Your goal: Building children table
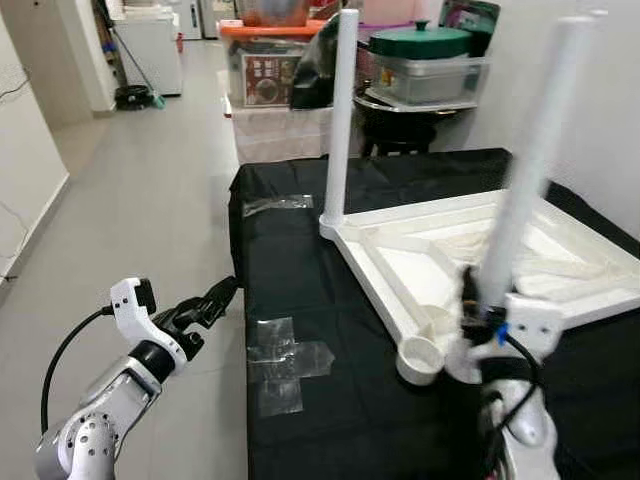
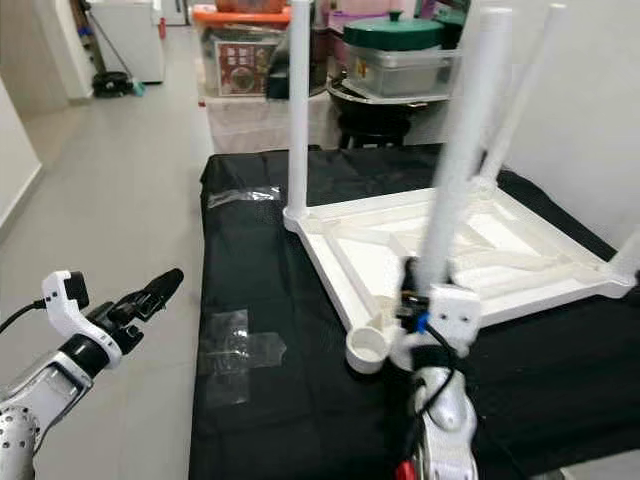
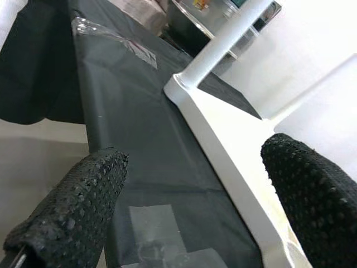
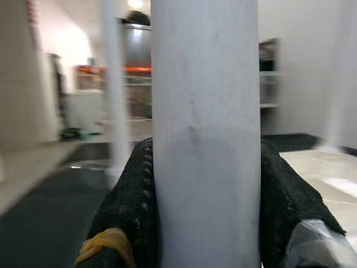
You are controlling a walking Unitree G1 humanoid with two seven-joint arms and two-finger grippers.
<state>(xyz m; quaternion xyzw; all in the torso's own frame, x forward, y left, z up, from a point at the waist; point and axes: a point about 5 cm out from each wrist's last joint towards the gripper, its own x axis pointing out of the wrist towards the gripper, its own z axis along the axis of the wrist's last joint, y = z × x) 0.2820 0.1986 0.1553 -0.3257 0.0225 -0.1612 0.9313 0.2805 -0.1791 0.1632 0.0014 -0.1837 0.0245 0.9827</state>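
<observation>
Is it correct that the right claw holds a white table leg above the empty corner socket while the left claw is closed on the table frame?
Not quite. The left claw is open and holds nothing, off the edge of the black cloth; the left wrist view shows its fingers spread. The right claw does hold the white table leg near the empty corner socket.

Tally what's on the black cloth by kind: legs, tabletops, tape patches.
Legs: 3 - corner leg, back leg, held leg in right gripper; a possible fourth at the right edge is unclear
Tabletop: 1
Tape patches: 2 - far patch, near patch
Total: 6
</observation>
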